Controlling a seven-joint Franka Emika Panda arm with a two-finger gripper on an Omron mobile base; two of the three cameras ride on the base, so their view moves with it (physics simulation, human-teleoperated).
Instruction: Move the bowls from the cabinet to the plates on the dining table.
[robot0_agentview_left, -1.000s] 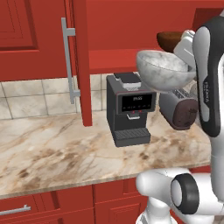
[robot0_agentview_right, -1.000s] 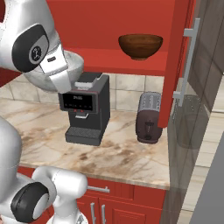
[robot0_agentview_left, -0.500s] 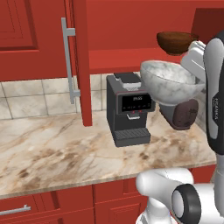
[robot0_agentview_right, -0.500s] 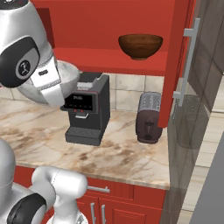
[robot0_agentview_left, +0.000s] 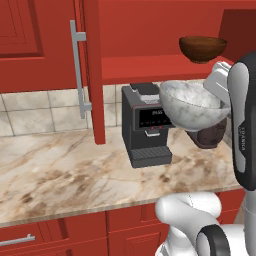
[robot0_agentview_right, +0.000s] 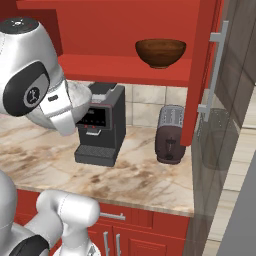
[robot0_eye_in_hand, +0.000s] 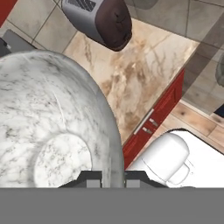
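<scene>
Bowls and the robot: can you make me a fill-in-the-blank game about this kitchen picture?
1. The gripper is shut on the rim of the ____ bowl.
2. The brown bowl sits on the red ____ of the cabinet.
3. The black coffee machine stands on the marble ____.
4. The toaster stands to the ____ of the coffee machine in the right base view.

Missing words: marbled; shelf; counter; right

A home kitchen: red cabinet (robot0_agentview_left: 45, 45), marble counter (robot0_agentview_left: 60, 170), tiled backsplash (robot0_agentview_left: 40, 110), coffee machine (robot0_agentview_left: 145, 125) and toaster (robot0_agentview_right: 169, 132).
</scene>
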